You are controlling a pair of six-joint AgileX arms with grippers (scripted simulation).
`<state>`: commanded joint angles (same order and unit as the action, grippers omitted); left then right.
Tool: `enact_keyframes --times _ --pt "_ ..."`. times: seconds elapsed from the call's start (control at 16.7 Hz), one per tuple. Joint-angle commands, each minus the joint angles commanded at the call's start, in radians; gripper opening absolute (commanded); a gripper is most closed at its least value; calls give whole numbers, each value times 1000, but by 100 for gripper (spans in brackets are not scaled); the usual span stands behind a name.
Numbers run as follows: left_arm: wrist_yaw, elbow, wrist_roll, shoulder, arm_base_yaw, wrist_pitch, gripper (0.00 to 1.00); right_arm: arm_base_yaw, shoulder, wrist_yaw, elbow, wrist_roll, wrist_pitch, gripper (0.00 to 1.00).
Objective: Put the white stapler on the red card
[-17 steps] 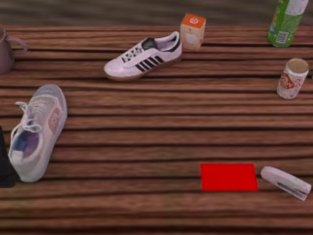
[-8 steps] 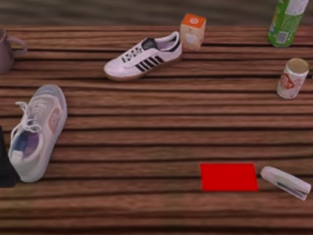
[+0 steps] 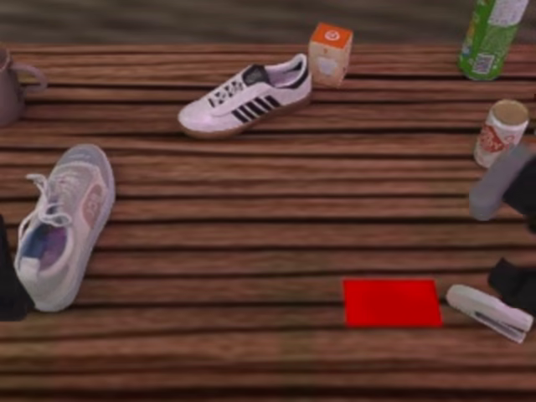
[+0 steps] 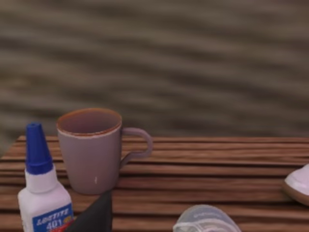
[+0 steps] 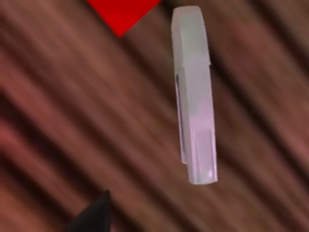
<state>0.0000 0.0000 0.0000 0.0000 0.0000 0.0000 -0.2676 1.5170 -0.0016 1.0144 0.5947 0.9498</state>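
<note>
**Stapler beside the card, right arm above it**

The white stapler (image 3: 489, 311) lies flat on the table (image 3: 251, 251) at the near right, just to the right of the red card (image 3: 392, 302) and apart from it by a narrow strip of wood. The right end effector (image 3: 512, 280) hangs at the table's right edge, directly over the far side of the stapler; dark parts of it show there, with a grey link of the arm farther back. Whether its fingers are apart or together cannot be told, and no contact with the stapler is visible. In the right wrist view the stapler (image 5: 194, 94) lies bare on the wood, with only one dark fingertip (image 5: 94, 215) showing, well clear of it.

The stapler's long axis runs left to right, skewed slightly, its rounded end toward the card and its other end nearer and farther right. The card (image 5: 123, 12) lies flat, long side left to right.

The left end effector (image 3: 8, 280) sits parked at the table's left edge.
</note>
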Motion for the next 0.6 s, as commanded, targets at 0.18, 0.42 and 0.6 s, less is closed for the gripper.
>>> enact_keyframes --times 0.18,0.42,0.6 --pt "0 0 0 0 0 0 100 -23 117 -3 93 50 75 100" --pt "0 0 0 0 0 0 100 -31 150 -5 124 66 98 100" --pt "0 0 0 0 0 0 100 -26 147 -4 121 65 95 100"
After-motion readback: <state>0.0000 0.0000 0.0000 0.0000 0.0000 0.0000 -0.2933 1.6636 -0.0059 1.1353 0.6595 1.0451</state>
